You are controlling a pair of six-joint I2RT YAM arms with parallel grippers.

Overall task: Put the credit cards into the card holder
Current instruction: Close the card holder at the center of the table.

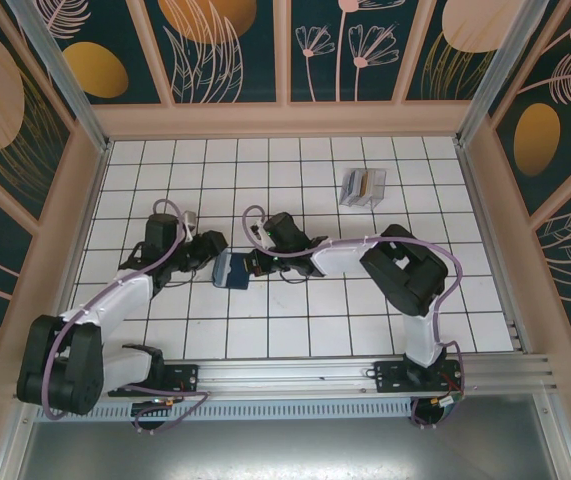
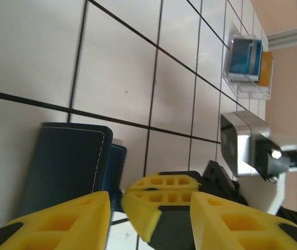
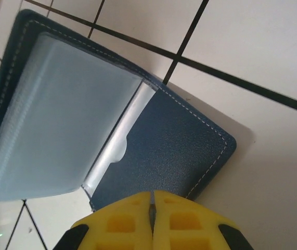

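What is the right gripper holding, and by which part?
The right gripper appears shut on the card holder, pinching the edge of its dark blue cover.

Brightly and evenly lit from overhead across the white desk (image 1: 365, 310). Softly shadowed just beside the card holder (image 1: 233, 270), under the arms. Stretched wide-angle fashion toward the corners, away from the card holder. Blurred up close: left hand (image 2: 149, 203) left of the card holder, right hand (image 3: 152, 200) at its right side. Pale sheen over the card holder's clear sleeve (image 3: 60, 114); grey shadow on the desk right of it.
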